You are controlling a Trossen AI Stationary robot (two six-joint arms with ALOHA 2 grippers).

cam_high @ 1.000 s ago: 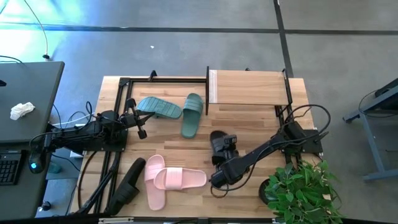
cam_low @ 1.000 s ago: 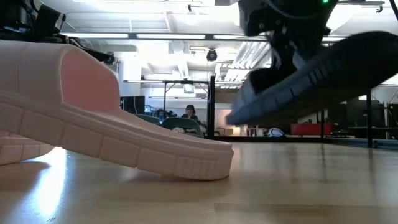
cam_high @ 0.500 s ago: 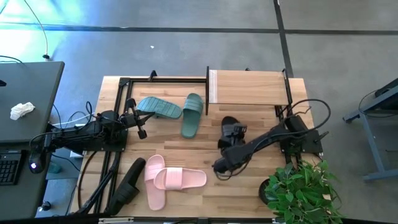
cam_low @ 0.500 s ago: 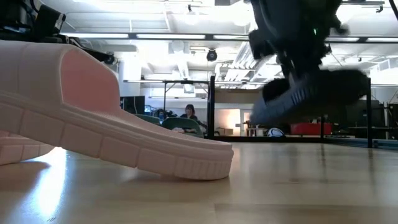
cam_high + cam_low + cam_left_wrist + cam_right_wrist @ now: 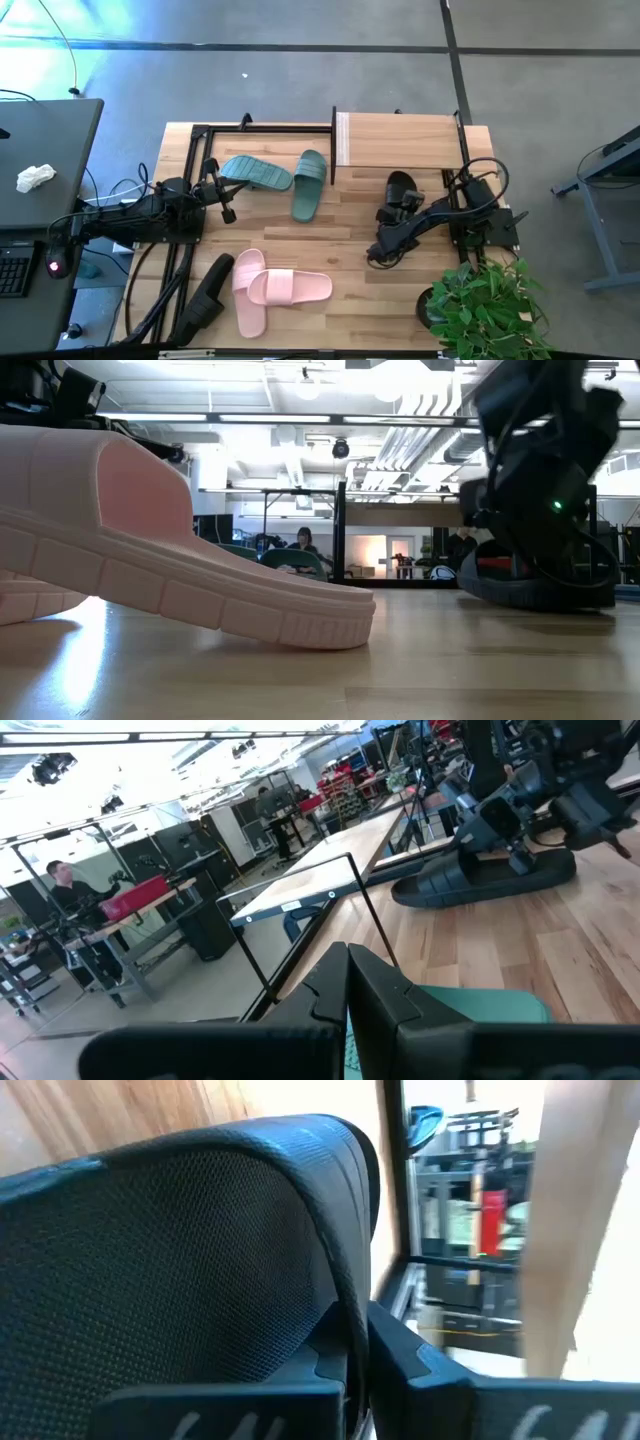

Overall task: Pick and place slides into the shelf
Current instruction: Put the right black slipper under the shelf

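My right gripper (image 5: pixel 398 207) is shut on a black slide (image 5: pixel 401 186) just in front of the shelf (image 5: pixel 400 140), a low rack with a light wooden top. In the left wrist view the slide (image 5: pixel 480 880) sits level and low on the wood. Two teal slides (image 5: pixel 255 172) (image 5: pixel 310 185) lie at the far left, the left one sole up, the right one sole down. Two pink slides (image 5: pixel 290 287) (image 5: pixel 248 295) lie near the front, with another black slide (image 5: pixel 207 292) beside them. My left gripper (image 5: pixel 350 1005) waits shut at the table's left. My right gripper has the black slide by its wide strap (image 5: pixel 345 1320). The strap's edge runs down between the two fingers (image 5: pixel 450 1375). The fingers slant down at it from the table's near side. The slide is level, its sole (image 5: pixel 530 598) at the tabletop.
A bare black metal frame (image 5: pixel 262 128) stands at the far left beside the shelf. A potted plant (image 5: pixel 480 300) fills the near right corner. A grey side table (image 5: pixel 40 180) with a keyboard stands left of the table. Bare wood lies between the pink slides and the shelf.
My right gripper has carried the black slide from the table's middle toward the far right, up to the shelf's front, and has sunk while rolling. The slide hung tilted and clear of the table; now it is level and down at the wood.
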